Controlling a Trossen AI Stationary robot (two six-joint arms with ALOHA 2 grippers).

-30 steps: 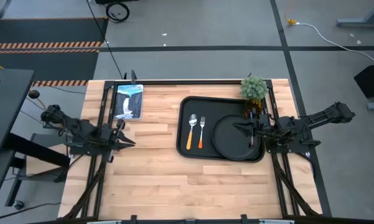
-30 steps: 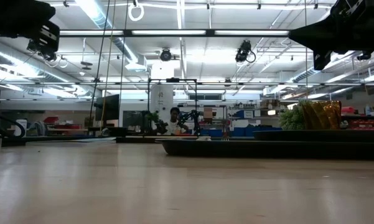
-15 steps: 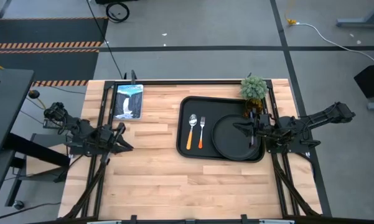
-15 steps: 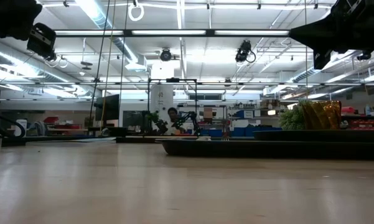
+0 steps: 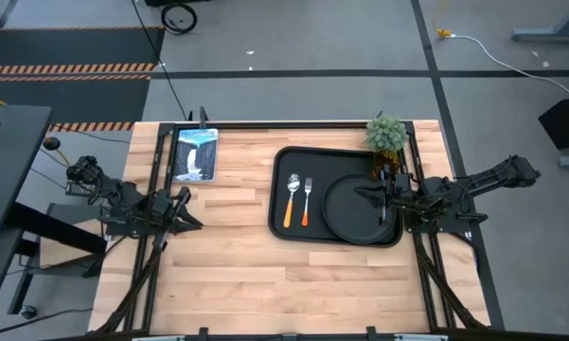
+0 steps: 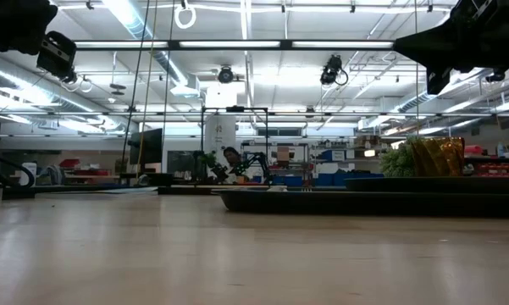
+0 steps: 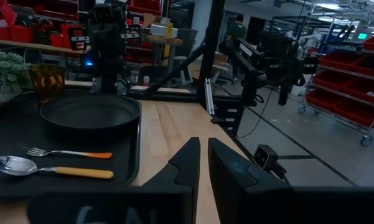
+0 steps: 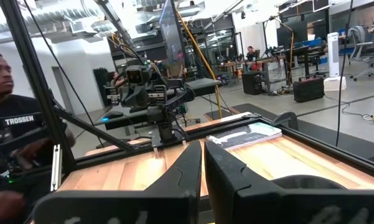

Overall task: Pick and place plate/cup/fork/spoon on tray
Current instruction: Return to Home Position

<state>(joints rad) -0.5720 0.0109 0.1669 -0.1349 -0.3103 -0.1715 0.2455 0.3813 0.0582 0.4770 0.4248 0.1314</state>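
Note:
The black tray (image 5: 282,161) lies on the table's right half. On it rest the round black plate (image 5: 346,216), the spoon (image 5: 291,199) and the fork (image 5: 307,201), side by side left of the plate. The amber cup (image 7: 46,78) stands upright on the tray behind the plate. My right gripper (image 5: 360,195) hovers shut and empty above the plate. My left gripper (image 5: 191,214) is shut and empty, raised near the table's left edge. Its fingers also show in the left wrist view (image 7: 203,155).
A small potted plant (image 5: 385,134) stands at the tray's far right corner. A picture booklet (image 5: 195,153) lies at the table's far left. The bare wood of the near half (image 5: 293,284) is free. A person shows beyond the table in the right wrist view (image 8: 12,130).
My left arm has drawn back a little toward the table's left edge and stays shut. The things on the tray have kept still.

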